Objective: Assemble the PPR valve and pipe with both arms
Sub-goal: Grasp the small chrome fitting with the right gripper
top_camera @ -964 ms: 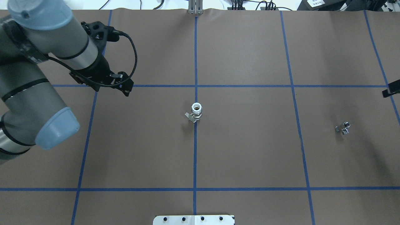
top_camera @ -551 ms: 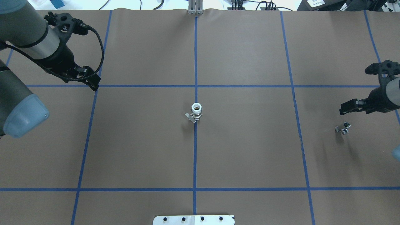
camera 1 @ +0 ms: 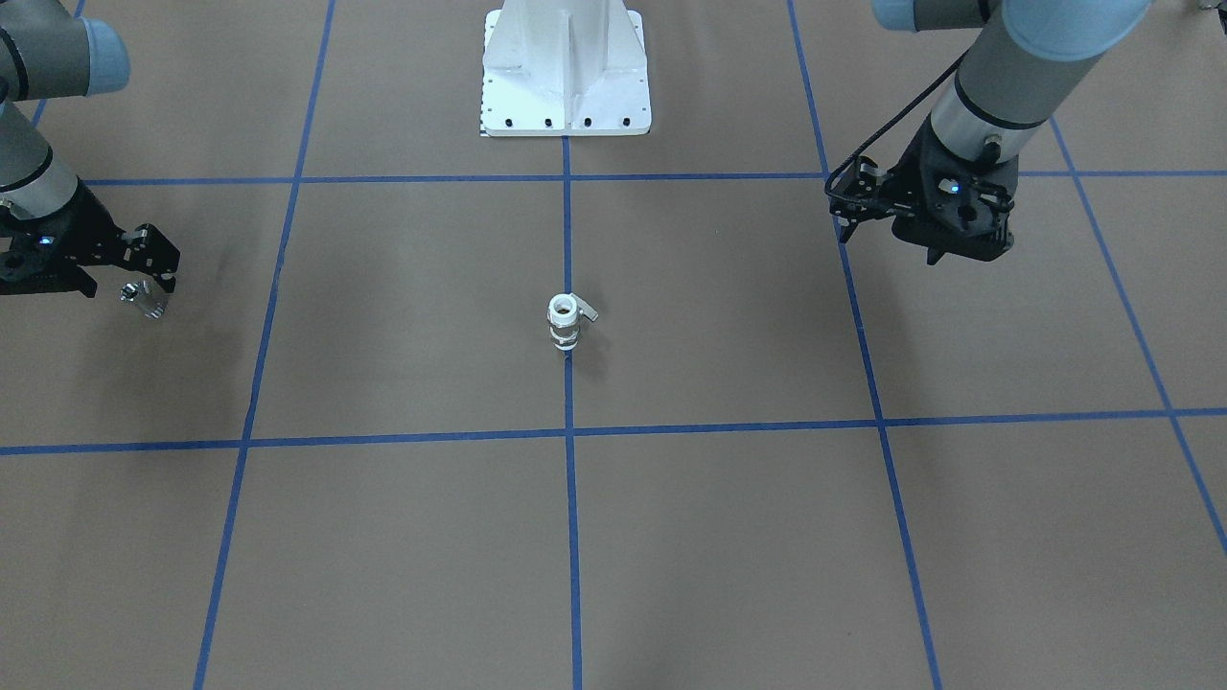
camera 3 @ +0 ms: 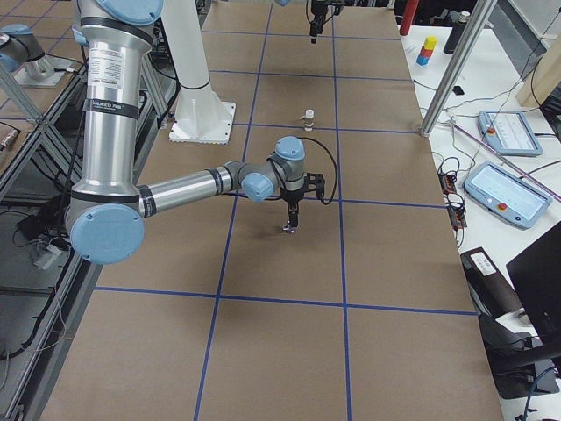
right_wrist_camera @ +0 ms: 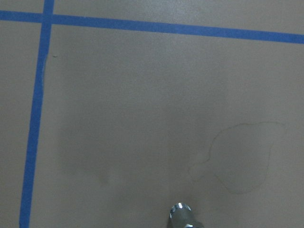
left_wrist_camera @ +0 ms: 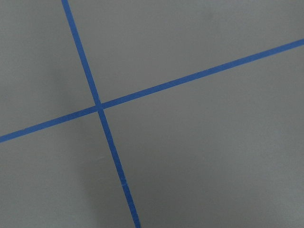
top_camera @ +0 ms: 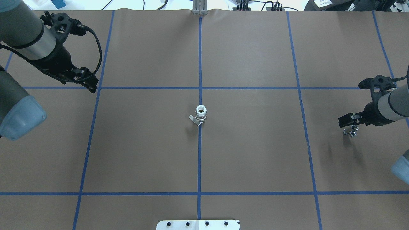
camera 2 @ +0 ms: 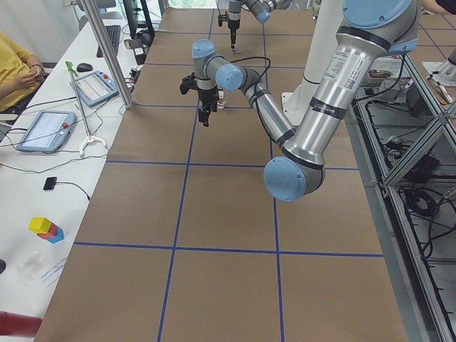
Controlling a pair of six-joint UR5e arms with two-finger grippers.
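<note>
The white plastic PPR valve [top_camera: 201, 114], metal-banded and fitted with a flat side lever, is stood upright on the brown matte surface [top_camera: 255, 153], well apart from the left gripper [top_camera: 91, 85]. The shiny silver pipe [top_camera: 350, 131] is seen just beside the right gripper [top_camera: 346, 119]. Both grippers' jaws are apart.

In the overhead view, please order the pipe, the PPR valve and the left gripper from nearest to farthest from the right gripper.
1. pipe, beside the right gripper, right side.
2. PPR valve, table centre.
3. left gripper, far left.
</note>
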